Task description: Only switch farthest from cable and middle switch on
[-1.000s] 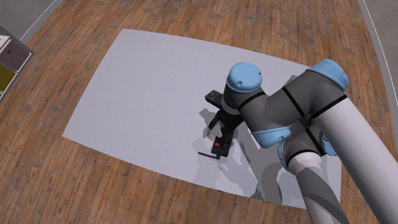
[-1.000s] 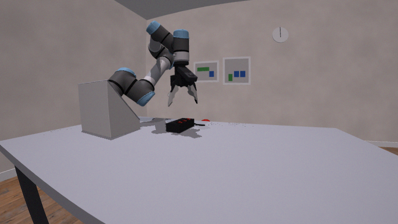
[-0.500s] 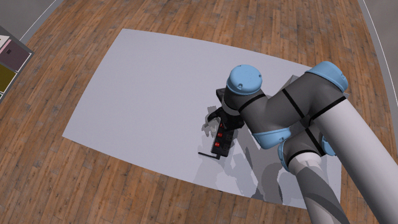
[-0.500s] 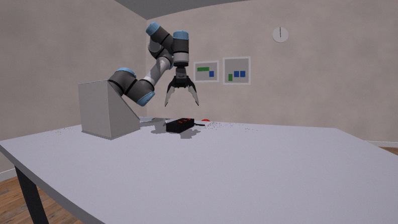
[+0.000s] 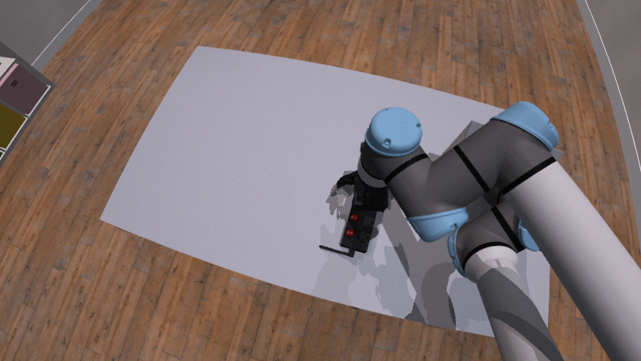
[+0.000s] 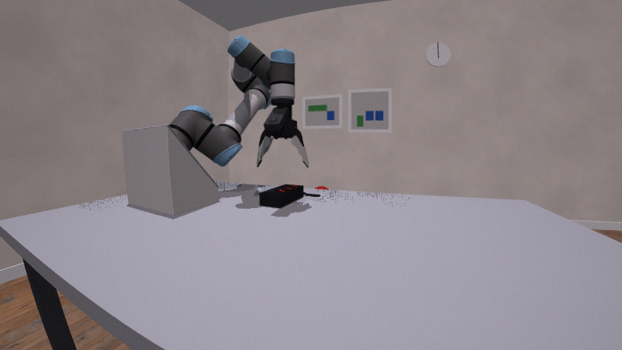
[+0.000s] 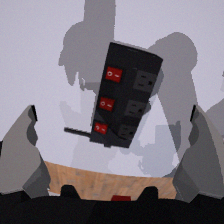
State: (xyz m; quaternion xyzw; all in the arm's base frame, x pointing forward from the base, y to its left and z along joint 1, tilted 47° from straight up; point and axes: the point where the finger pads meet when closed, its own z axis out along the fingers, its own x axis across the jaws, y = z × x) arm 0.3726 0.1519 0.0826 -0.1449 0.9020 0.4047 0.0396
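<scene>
The black power strip (image 5: 362,227) (image 6: 278,198) (image 7: 120,95) lies on the table, switches and sockets facing up. Its short cable (image 5: 333,250) (image 6: 311,195) (image 7: 77,132) sticks out at one end. In the wrist view three red rocker switches show: the farthest from the cable (image 7: 113,74), the middle one (image 7: 105,104) and the one nearest the cable (image 7: 100,128). Which side of each is pressed I cannot tell surely. My gripper (image 6: 283,165) (image 7: 113,105) is wide open and empty, pointing down above the strip without touching it. In the top view the gripper hides the strip's far end.
A grey wedge-shaped stand (image 6: 148,169) carries the arm, to the left of the strip in the exterior view. A red rounded thing (image 6: 321,187) shows behind the cable there. The table edge (image 7: 120,173) crosses the lower part of the wrist view, beyond the cable end.
</scene>
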